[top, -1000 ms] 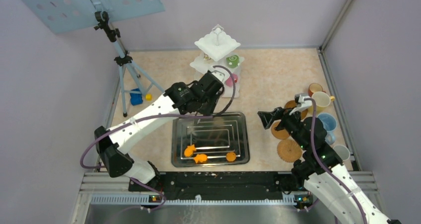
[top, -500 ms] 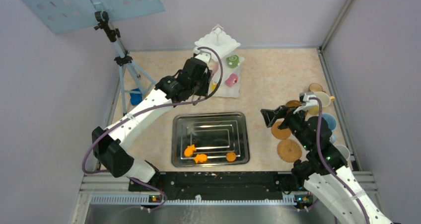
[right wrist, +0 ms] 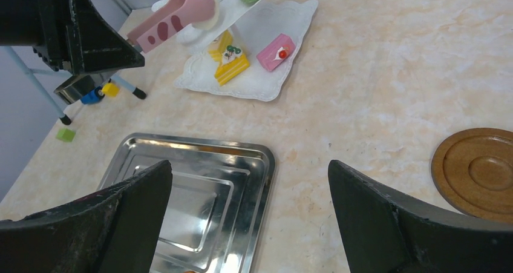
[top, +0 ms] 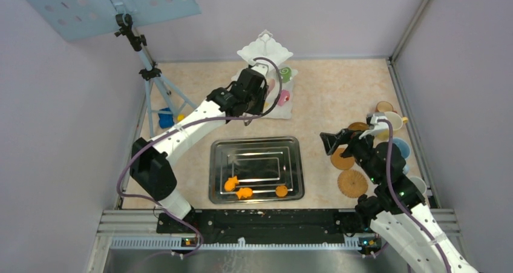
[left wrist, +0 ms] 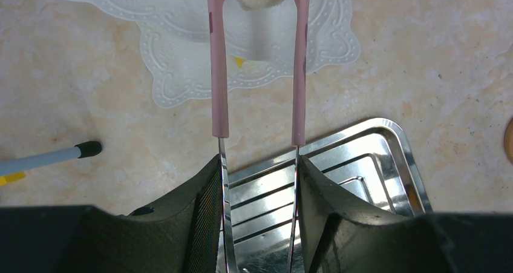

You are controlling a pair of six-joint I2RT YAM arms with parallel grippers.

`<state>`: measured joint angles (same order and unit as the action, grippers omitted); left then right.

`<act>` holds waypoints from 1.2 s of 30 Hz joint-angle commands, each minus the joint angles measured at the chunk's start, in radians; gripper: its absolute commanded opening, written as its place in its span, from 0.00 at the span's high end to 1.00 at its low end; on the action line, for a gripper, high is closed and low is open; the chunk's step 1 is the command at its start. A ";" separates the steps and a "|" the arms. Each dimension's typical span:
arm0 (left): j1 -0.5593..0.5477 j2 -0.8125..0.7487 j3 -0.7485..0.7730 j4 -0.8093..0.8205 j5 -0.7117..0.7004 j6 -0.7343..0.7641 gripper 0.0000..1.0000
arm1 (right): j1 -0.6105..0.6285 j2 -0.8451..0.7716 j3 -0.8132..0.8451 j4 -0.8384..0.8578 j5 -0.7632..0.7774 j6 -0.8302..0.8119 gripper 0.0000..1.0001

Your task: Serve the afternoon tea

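No legible text, label, brand, number or sign appears on any object or surface in any view.

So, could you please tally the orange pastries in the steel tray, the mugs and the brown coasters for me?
Orange pastries in the steel tray: 3
Mugs (brown, yellow, blue, grey): 4
Brown coasters in view: 3
Total: 10
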<state>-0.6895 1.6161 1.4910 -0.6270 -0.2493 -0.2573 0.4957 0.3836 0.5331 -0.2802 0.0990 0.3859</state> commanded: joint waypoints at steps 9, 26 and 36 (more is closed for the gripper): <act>0.003 0.015 0.069 0.063 0.016 0.010 0.39 | 0.007 -0.009 0.042 0.015 0.006 -0.011 0.02; 0.004 -0.262 -0.055 -0.038 0.158 0.028 0.36 | 0.008 -0.007 0.039 0.020 -0.008 -0.002 0.05; -0.036 -0.458 -0.200 -0.286 0.500 0.073 0.39 | 0.007 0.004 0.028 0.029 -0.006 -0.016 0.05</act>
<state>-0.6922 1.1805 1.3590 -0.8051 0.0959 -0.2058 0.4957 0.3817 0.5331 -0.2779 0.0998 0.3855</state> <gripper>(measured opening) 0.623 0.954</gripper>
